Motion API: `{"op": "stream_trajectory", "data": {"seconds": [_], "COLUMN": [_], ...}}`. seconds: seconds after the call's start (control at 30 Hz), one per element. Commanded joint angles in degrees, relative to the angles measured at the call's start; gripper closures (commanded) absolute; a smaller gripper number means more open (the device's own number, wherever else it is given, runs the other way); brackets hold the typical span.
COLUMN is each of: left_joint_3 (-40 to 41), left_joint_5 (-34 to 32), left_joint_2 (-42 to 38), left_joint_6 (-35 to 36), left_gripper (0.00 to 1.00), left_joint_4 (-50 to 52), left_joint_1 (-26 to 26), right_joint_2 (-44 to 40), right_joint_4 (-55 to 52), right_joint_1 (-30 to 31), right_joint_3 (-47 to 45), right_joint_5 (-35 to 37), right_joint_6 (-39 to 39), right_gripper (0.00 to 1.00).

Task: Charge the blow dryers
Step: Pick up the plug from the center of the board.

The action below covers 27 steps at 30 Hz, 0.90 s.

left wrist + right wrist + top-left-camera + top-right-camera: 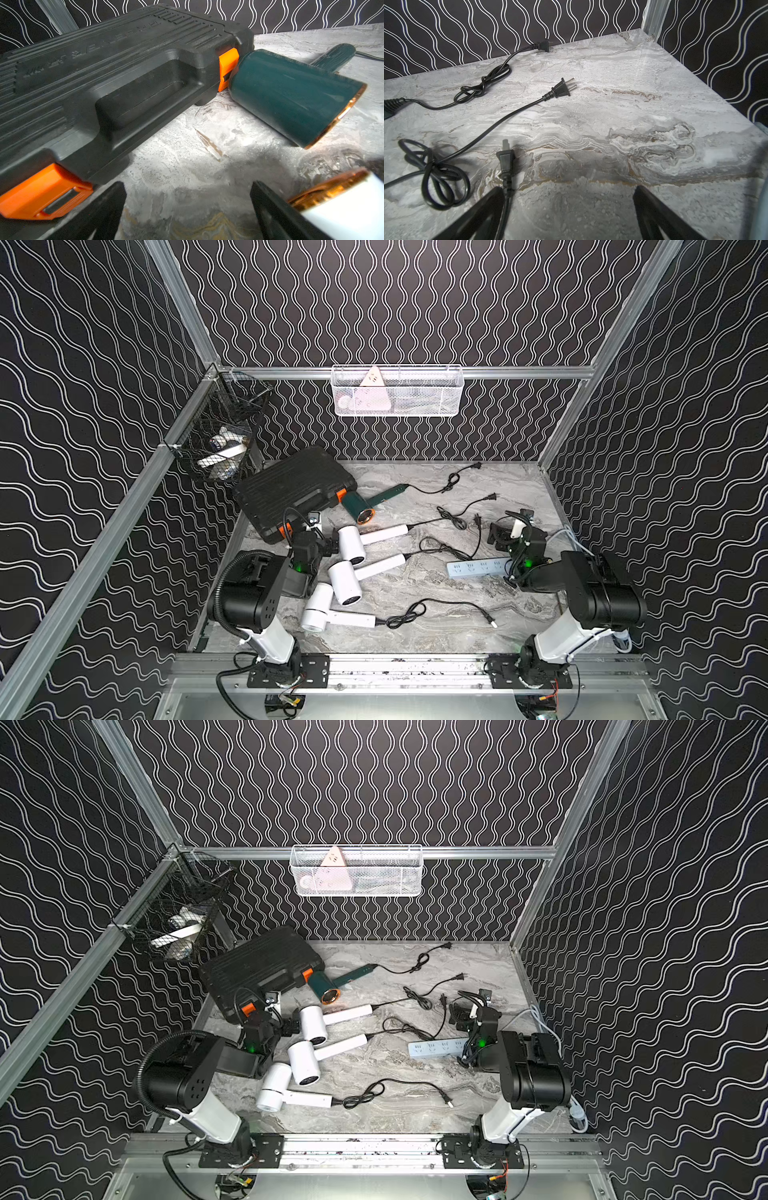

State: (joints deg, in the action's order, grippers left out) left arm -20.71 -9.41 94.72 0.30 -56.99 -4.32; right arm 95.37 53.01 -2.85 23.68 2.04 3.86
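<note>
- Blow dryers (343, 583), four in all, are lying on their sides on the grey marbled table (436, 639), mostly on the robot's left half, with their handles pointing to its right.
- Green dryer (358, 506), with a copper ring at the nozzle, is lying farthest back, its rear end resting against an orange latch (227, 68) of the black case (291, 489).
- Far white dryer (351, 545), middle white dryer (376, 567) and near white dryer (318, 610) are lying in a row running toward the front edge, the last two close together.
- Cords (415, 610), thin and black, are trailing rightward, each with a loose knot.
- Plugs (492, 497), four, are lying loose on the table, all apart from the power strip.
- Power strip (478, 568), pale blue, is lying flat, one end hidden under the right arm.
- Left gripper (188, 185) is sitting low between the case and the far white dryer, its fingers spread wide and gripping nothing. One finger is just beside that dryer's copper-ringed end, and whether they are touching cannot be told.
- Right gripper (570, 190) is sitting low with its fingers spread wide over bare table. One plug (505, 158) is lying just ahead of one finger, its cord running alongside.
</note>
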Motion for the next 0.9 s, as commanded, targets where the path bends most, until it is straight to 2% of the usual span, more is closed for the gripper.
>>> {"op": "stream_trajectory", "data": {"seconds": [0.0,0.73,0.8,0.87], "left_joint_3": [-0.43,-0.54,-3.33,-10.19], "left_joint_5": [-0.17,-0.23,3.08,2.48], "left_joint_2": [0.12,-0.59,-5.70,-9.54], "left_joint_6": [0.51,0.90,1.89,0.25], "left_gripper": [0.01,0.01,0.01,0.01], "left_joint_4": [-2.06,-1.56,7.92,23.94], "left_joint_1": [0.01,0.01,-0.03,-0.15], "right_joint_2": [-0.09,-1.11,-6.00,-10.48], "right_joint_4": [1.75,1.33,-8.08,-23.23], "right_joint_1": [0.07,0.33,2.07,4.15], "right_joint_3": [-0.04,0.02,2.70,8.65], "right_joint_5": [-0.95,0.25,2.72,4.53], "right_joint_6": [0.04,0.05,-1.12,-1.11], "right_gripper": [0.00,0.00,0.00,0.00]}}
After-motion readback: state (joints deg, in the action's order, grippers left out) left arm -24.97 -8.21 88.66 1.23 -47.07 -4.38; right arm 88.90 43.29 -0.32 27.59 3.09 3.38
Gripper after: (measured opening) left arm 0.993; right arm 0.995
